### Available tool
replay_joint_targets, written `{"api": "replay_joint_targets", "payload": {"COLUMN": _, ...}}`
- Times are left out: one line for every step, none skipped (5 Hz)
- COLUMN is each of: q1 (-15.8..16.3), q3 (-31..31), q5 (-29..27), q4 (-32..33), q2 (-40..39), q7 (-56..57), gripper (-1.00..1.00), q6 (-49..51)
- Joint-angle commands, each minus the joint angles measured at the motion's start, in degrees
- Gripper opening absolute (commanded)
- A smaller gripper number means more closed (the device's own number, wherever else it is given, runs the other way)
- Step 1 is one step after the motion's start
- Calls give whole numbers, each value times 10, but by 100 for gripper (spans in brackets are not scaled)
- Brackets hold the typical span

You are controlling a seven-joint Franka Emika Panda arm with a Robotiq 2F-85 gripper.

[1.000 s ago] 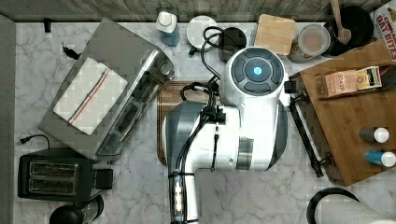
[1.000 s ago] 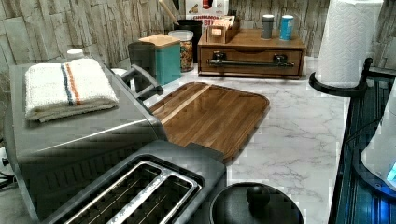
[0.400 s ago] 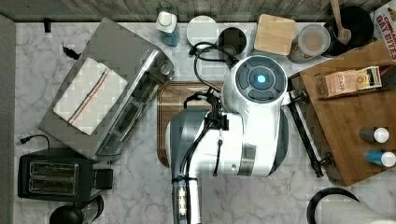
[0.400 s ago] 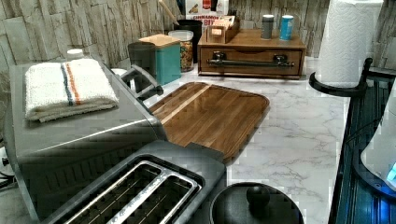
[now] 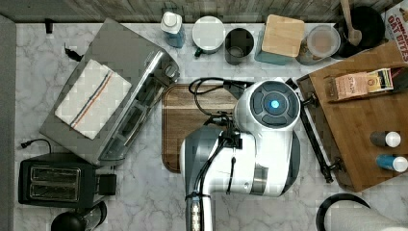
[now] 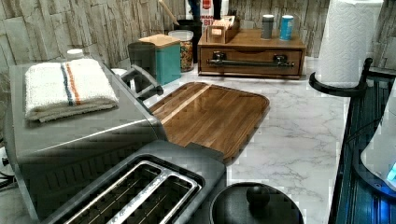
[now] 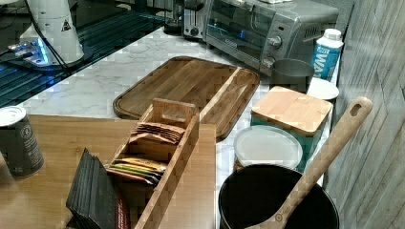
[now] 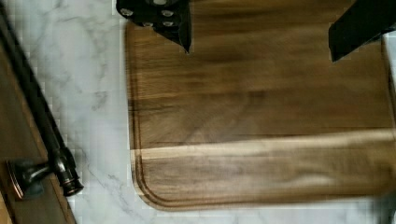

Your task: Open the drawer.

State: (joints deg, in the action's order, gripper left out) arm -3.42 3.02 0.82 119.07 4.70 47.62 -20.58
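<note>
I can read "OAT BITES" on a box (image 5: 397,18) at the top view's upper right corner. A blue bottle (image 7: 325,52) in the right view shows "WA"; the rest is cut off.

Even, soft indoor light; blocky compression, slight blur in the wrist view.

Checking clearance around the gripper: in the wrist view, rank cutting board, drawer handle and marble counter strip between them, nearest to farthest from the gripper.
1. Cutting board, directly beneath the open gripper.
2. Marble counter strip, beside the board.
3. Drawer handle, beyond the strip, on the drawer front.
</note>
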Motion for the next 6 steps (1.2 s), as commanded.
{"api": "replay_joint_targets", "payload": {"q1": -50, "q3": 80, "q5": 37, "q4": 74, "q2": 14, "q7": 264, "gripper": 100, "q6": -84}}
{"api": "replay_joint_targets", "payload": {"q1": -55, "q3": 96, "q5": 59, "q4": 97, "q2": 8, "q7": 313, "gripper": 100, "q6": -134}}
{"api": "replay_joint_targets", "payload": {"q1": -63, "q3": 103, "q5": 76, "q4": 122, "q2": 2, "q7": 340, "gripper": 100, "q6": -187}}
{"api": "replay_joint_targets", "payload": {"q1": -69, "q3": 118, "q5": 96, "q4": 143, "q2": -6, "q7": 365, "gripper": 100, "q6": -249}}
{"api": "replay_joint_targets", "payload": {"q1": -81, "q3": 129, "q5": 108, "q4": 132, "q2": -28, "q7": 385, "gripper": 100, "q6": -277}}
{"api": "replay_joint_targets", "payload": {"q1": -94, "q3": 136, "q5": 90, "q4": 119, "q2": -56, "q7": 425, "gripper": 100, "q6": -303}}
